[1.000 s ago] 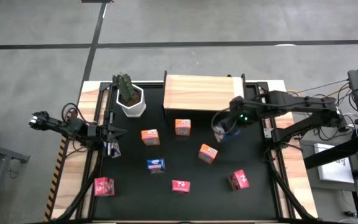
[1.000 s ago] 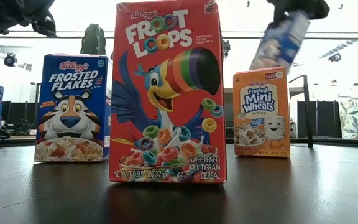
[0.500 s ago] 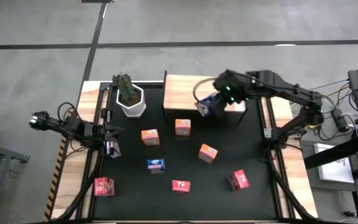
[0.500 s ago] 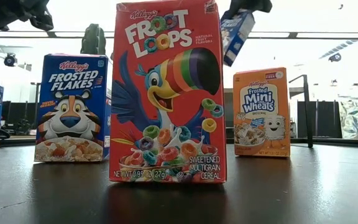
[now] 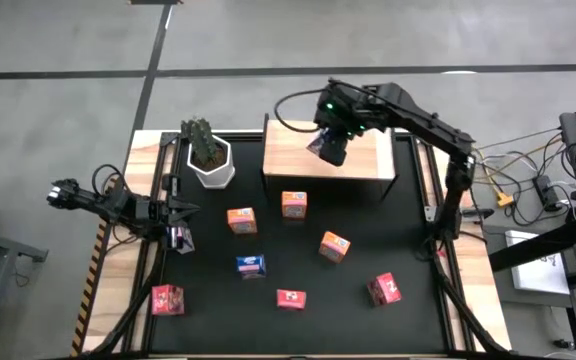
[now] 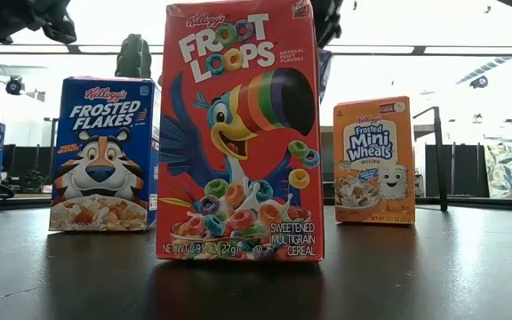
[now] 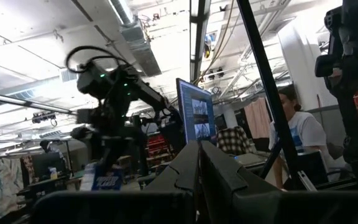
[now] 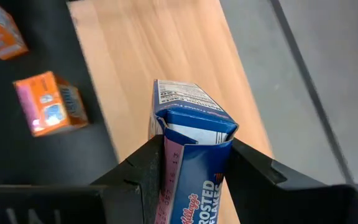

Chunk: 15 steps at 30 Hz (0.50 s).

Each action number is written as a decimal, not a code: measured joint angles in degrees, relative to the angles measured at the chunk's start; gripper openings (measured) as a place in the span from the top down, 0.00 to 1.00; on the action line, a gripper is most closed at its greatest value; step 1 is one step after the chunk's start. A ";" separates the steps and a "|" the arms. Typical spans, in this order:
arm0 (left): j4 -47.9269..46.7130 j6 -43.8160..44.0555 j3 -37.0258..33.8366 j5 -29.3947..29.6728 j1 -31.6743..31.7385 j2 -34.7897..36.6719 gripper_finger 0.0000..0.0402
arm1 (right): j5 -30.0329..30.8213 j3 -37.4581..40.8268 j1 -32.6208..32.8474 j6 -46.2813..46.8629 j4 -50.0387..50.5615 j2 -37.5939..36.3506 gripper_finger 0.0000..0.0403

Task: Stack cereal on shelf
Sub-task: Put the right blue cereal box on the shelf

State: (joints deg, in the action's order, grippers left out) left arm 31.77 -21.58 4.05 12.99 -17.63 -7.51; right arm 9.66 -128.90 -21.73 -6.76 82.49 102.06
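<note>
Right gripper (image 5: 329, 146) is clamped on a blue cereal box (image 8: 188, 155), one dark finger flat against each broad face, holding it above the shelf (image 5: 298, 155). In the right wrist view the box's folded end flap points away from the claw, and bare light wood lies directly beneath and ahead of it.

Handling, as a judgement: the box is thin cardboard, light and probably part hollow. It should resist a moderate squeeze on its broad faces but could dent or bow under a hard one. The printed skin looks smooth, so slip is possible if the hold is loosened early. The present hold, across the faces near mid-body, appears the sound place to take it; the flap ends would give way sooner.

Edges and room: the board below the claw carries no other box that I can see, so there is open wood on either side. The shelf's front edge lies behind the claw, toward the black mat (image 5: 408, 250), and two orange boxes (image 8: 50, 102) sit beyond that edge on the mat, well apart from the held one. The far edge drops to the floor; overshoot there is the main risk.

Left gripper (image 5: 178, 213) waits closed and empty at the mat's left side, far from the work. The plant pot (image 5: 211, 165) stands beside the shelf, clear of the claw.
</note>
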 joint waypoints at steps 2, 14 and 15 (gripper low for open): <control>-0.02 0.00 0.00 0.00 -0.02 -0.02 1.00 | -0.60 -1.31 -0.80 -1.90 0.00 1.74 0.64; -0.04 -0.26 0.00 0.00 -0.02 -0.02 1.00 | -0.86 -3.54 -2.71 -5.15 -0.54 5.28 0.55; -0.04 -0.26 0.00 -0.02 -0.02 0.00 1.00 | -0.84 -3.50 -2.85 -5.26 -0.74 5.40 0.53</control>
State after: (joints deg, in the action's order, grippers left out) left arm 31.73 -21.85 4.05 12.97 -17.65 -7.51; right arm 8.82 -132.40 -24.58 -12.02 81.76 107.46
